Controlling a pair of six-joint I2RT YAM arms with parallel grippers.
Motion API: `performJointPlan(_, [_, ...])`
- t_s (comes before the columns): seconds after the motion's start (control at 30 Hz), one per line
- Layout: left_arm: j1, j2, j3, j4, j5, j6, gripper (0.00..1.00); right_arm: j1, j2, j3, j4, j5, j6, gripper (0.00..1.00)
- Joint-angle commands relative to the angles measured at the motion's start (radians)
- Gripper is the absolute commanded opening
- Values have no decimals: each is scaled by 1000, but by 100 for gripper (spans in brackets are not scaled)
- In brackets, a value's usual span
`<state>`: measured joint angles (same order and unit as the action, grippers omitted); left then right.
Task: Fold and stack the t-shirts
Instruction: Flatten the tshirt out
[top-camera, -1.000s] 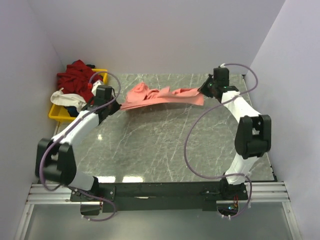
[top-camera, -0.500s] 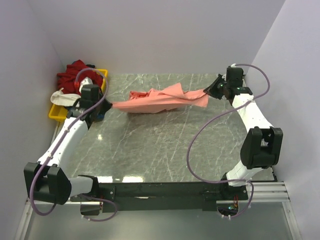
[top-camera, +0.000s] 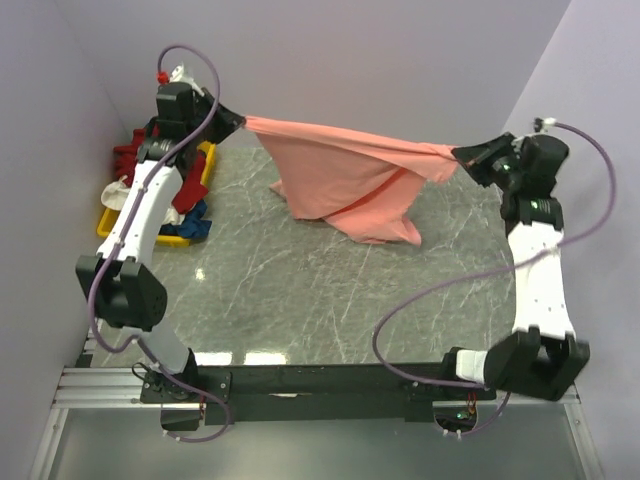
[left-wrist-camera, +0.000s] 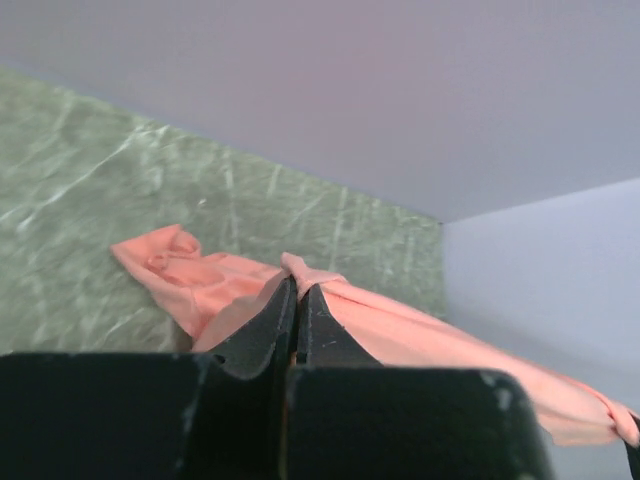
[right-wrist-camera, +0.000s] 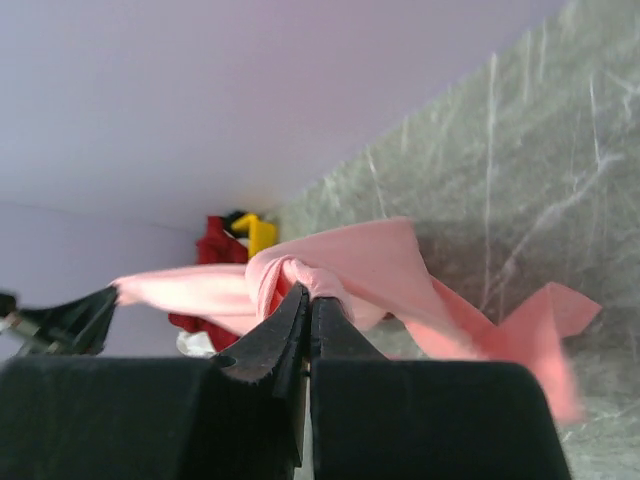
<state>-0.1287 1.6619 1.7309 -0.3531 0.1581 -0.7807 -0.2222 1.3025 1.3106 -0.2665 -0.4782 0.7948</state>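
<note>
Salmon-pink t-shirt (top-camera: 345, 185) stretched over table (top-camera: 300, 300) | left claw (top-camera: 238, 122), right claw (top-camera: 462, 155) pinch opposite edges

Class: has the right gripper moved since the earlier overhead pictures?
Yes. The right gripper, shut on the pink t-shirt, swung right, toward the far right corner of the table.

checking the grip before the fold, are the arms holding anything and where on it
Both hold the salmon-pink t-shirt: left gripper pinches one end of its top edge, right gripper the other, cloth stretched between them.
</note>
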Motion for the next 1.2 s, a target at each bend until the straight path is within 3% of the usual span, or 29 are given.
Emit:
performJointPlan(0.0, [26,38,151,54,34,3,0,-40,-179,-71,110,38,67,0])
performJointPlan(0.1, [38,55,222,23,-18,26,0,4,-334,-231,239,27,145,0])
performJointPlan(0.2, [113,49,184,22,3,-17,0,205,-443,-339,251,140,120,0])
performJointPlan(0.23, [129,42,126,44,23,-34,0,357,-460,-371,265,208,119,0])
performJointPlan(0.3, [219,33,67,57,55,-67,0,505,-500,-498,332,265,141,0])
performJointPlan(0.33, [239,33,17,63,61,-71,0,652,-505,-543,399,312,145,0])
performJointPlan(0.43, [300,30,-71,63,61,-72,0,883,-461,-680,517,498,138,0])
performJointPlan(0.47, [310,32,-89,60,60,-68,0,1011,-403,-724,554,556,132,0])
performJointPlan(0.57, [337,35,-140,48,51,-48,3,1150,-220,-714,668,567,113,7])
performJointPlan(0.6, [340,30,-151,42,44,-34,14,1167,-169,-690,681,511,89,10])
performJointPlan(0.67, [339,9,-172,37,35,-22,27,1190,-58,-605,653,483,63,27])
performJointPlan(0.7, [337,-5,-183,37,35,-12,42,1198,-37,-585,638,445,43,31])
performJointPlan(0.73, [339,-37,-206,34,34,-9,45,1198,-25,-571,603,449,35,41])
performJointPlan(0.8, [327,-76,-244,20,5,14,53,1193,-32,-544,547,476,3,48])
performJointPlan(0.9, [281,-151,-284,-42,-86,52,55,1173,-78,-507,390,573,-48,57])
performJointPlan(0.97, [214,-221,-356,-69,-146,58,55,1094,-120,-498,296,595,-60,59])
performJointPlan(1.17, [-4,-450,-690,-64,-359,-38,44,670,-160,-516,155,481,-97,59])
